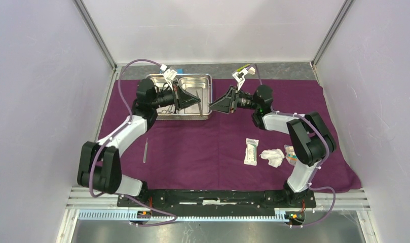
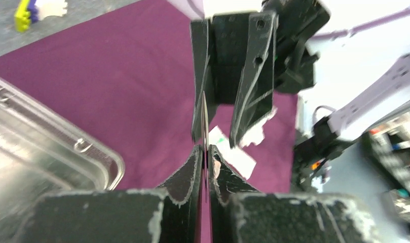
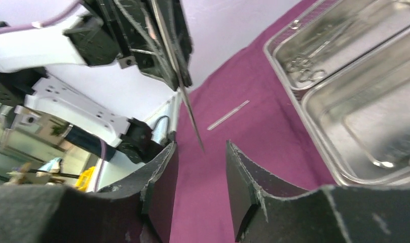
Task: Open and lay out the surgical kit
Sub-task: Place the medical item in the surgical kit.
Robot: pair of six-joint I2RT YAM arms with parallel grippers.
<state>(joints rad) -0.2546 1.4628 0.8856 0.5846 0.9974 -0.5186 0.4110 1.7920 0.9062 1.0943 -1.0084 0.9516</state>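
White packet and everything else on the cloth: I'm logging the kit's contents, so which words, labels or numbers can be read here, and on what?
No text is readable in any view.
white packet: green print, too small to read.
small clear packet: coloured marks, too small to read.
steel tray: no marking shows.

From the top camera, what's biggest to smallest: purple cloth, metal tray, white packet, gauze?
Biggest is the purple cloth, then the metal tray. The white packet and gauze look about the same.
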